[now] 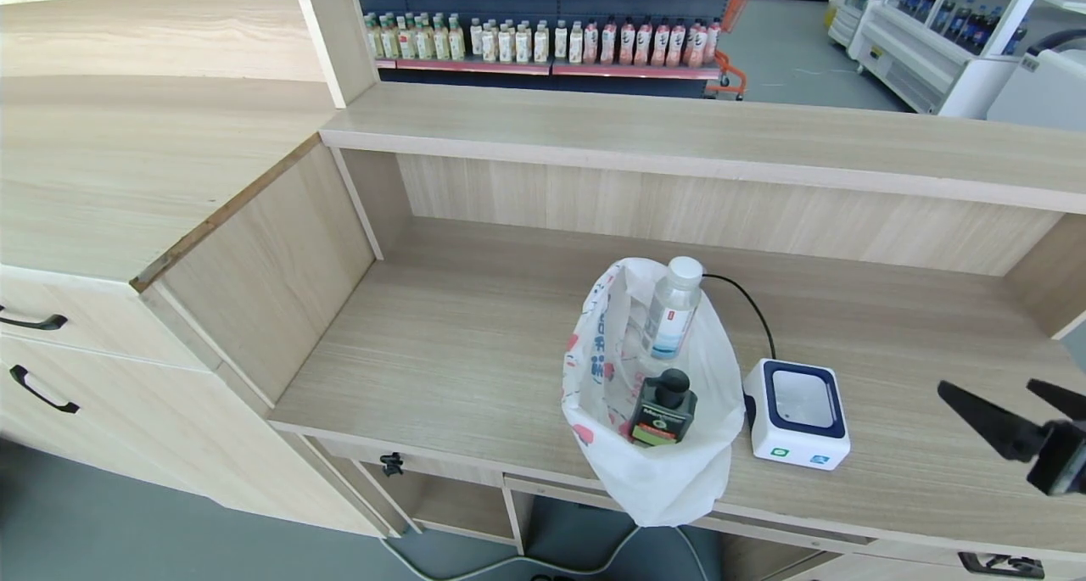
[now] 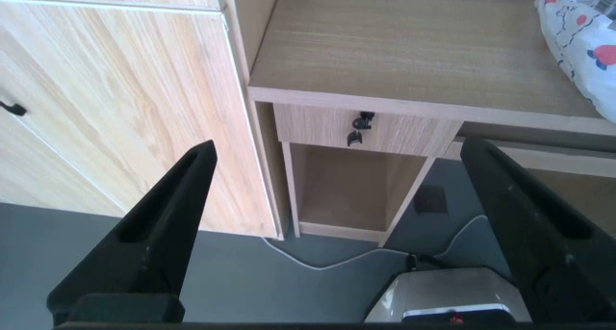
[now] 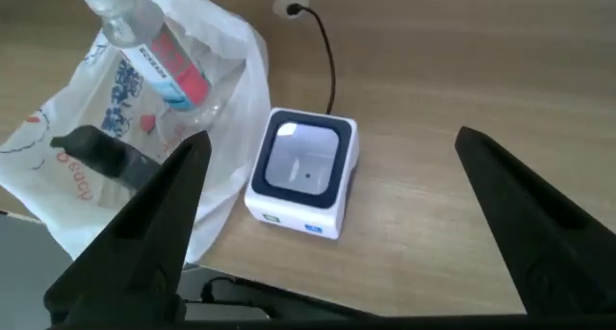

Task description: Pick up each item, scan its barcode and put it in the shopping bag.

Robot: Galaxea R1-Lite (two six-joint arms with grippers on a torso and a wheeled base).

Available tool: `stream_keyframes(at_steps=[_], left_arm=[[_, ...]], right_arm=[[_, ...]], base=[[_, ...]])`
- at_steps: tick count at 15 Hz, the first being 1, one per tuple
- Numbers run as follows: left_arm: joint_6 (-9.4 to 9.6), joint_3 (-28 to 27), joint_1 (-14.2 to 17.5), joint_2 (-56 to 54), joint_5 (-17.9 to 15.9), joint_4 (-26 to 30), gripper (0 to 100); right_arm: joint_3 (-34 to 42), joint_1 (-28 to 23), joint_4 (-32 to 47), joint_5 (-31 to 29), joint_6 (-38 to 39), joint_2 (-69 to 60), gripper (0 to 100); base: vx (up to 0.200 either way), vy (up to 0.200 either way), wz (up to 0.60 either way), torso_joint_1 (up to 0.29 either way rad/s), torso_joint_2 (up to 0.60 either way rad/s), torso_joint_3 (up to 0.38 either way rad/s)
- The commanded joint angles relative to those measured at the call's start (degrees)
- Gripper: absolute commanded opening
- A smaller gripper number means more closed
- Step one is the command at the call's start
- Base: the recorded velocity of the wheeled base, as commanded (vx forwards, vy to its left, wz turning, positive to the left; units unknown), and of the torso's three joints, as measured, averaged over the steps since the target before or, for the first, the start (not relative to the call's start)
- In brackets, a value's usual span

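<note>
Here, crinkly shopping bag (image 1: 670,488) — clear bottle (image 1: 672,310), dark bottle (image 1: 663,410)

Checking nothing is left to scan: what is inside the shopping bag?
A clear bottle with a white cap and a dark bottle with a black cap sit in the shopping bag. Its folds hide anything lower down.

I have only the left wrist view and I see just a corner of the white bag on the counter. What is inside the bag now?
Observer: The bag holds two bottles: a clear bottle with a white cap and a small dark bottle.
Operator: What stands beside it?
Observer: A white scanner sits on the counter at the bag's right, its cable running to the back.
Operator: And the other arm?
Observer: The right gripper hovers above the counter's right end, beyond the scanner, jaws open and empty.
</note>
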Motion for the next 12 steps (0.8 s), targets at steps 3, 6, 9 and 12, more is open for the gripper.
stream_keyframes(at_steps=[3,6,9,12], left_arm=[[-0.01,0.0,-0.02,0.09,0.01,0.02,100],[-0.01,0.0,-0.02,0.09,0.01,0.02,100],[-0.01,0.0,-0.02,0.09,0.01,0.02,100],[-0.01,0.0,-0.02,0.09,0.01,0.02,100]], right_arm=[[5.64,4.05,21.09,-1.57,-3.99,-27.78,100],[5.64,4.05,38.05,-3.68,-5.13,-42.55,100],[5.64,6.07,41.13,-6.23,-6.62,-48.79,100],[5.64,5.37,46.4,-6.23,-8.56,-56.17,100]], base=[[0.0,0.0,0.0,0.0,0.0,0.0],[0.0,0.0,0.0,0.0,0.0,0.0],[0.0,0.0,-0.2,0.001,0.0,0.001],[0.0,0.0,-0.2,-0.001,0.0,0.001]])
